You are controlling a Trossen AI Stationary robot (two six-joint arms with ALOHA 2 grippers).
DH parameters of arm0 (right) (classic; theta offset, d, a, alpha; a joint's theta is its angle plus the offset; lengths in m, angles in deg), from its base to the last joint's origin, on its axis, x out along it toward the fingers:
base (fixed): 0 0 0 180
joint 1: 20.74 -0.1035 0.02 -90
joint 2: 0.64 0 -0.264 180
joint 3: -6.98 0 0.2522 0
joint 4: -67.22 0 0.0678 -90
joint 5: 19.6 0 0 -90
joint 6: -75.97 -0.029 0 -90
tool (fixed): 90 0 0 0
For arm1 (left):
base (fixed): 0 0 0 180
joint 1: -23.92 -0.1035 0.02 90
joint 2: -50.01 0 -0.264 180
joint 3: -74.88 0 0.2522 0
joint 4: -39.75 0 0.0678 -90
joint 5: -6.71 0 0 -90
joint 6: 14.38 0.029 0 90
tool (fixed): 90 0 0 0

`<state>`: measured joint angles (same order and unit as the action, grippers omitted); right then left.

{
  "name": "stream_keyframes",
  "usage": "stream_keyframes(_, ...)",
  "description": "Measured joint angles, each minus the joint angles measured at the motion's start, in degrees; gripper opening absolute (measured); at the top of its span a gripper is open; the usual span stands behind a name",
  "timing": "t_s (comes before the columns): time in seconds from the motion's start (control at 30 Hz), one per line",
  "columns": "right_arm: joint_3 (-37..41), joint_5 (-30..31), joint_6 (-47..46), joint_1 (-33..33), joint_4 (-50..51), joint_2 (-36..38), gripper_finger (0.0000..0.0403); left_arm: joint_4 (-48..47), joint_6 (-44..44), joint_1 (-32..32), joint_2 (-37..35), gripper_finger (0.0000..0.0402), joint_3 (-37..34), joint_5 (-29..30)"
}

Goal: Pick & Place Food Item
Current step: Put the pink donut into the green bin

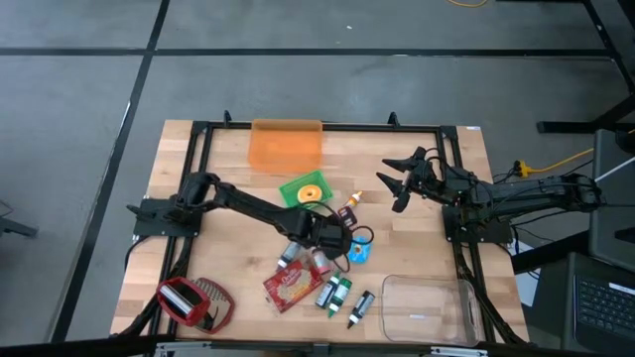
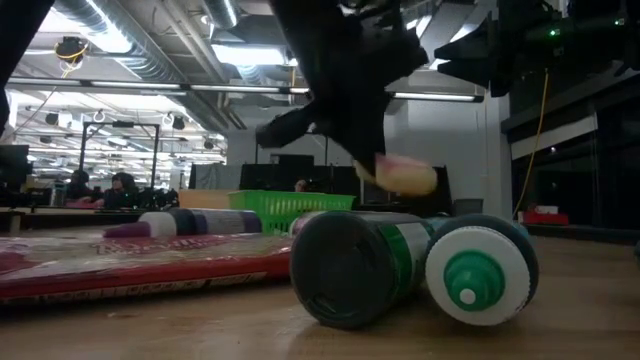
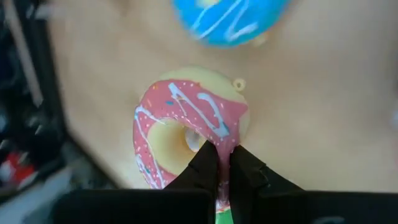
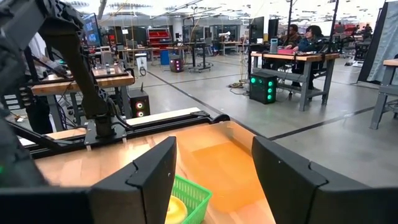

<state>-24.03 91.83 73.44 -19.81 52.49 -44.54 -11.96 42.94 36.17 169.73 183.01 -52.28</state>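
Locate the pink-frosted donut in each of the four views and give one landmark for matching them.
High view: mostly hidden beneath the left gripper at table centre.
Low view: pink-frosted donut lifted above the green-capped bottles, held from above.
Left wrist view: donut centre frame, its rim pinched by the shut fingers.
Right wrist view: not in it.
Shared landmark: green basket.

A basket (image 1: 304,189) is sitting near the middle of the desk (image 1: 238,149), with a tray (image 1: 286,145) behind it at the far edge. Bottles (image 1: 334,294) are lying near the front, a clear container (image 1: 429,307) lying to their right.
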Motion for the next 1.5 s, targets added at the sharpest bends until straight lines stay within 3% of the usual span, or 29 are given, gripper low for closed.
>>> stream_keyframes(0.1,0.0,0.0,0.0,0.0,0.0,0.0,0.0213,-3.4,-2.1,-0.9,0.0,0.0008,2.1,5.1)
stream_keyframes(0.17,0.0,0.0,0.0,0.0,0.0,0.0,0.0213,-6.1,-5.1,-2.3,-0.3,0.0008,2.7,4.9)
stream_keyframes(0.23,0.0,0.0,0.0,0.0,0.0,0.0,0.0213,-9.5,-9.4,-4.3,-1.0,0.0008,2.7,-0.6)
stream_keyframes(0.37,0.0,-0.1,0.0,0.0,0.0,0.0,0.0213,-14.2,-17.8,-9.1,-2.5,0.0008,2.4,-16.9)
stream_keyframes(0.63,0.0,-0.9,0.0,0.0,-0.2,0.0,0.0213,-12.6,-19.0,-14.1,-7.3,0.0008,0.8,-17.2)
stream_keyframes(0.9,0.0,-1.0,0.0,0.0,0.0,0.0,0.0213,-9.4,-24.1,-17.7,-11.1,0.0008,0.1,-27.2)
stream_keyframes(1.5,0.0,-1.5,0.0,0.0,0.2,0.0,0.0213,8.7,-30.7,-23.8,-22.3,0.0005,-23.1,-28.8)
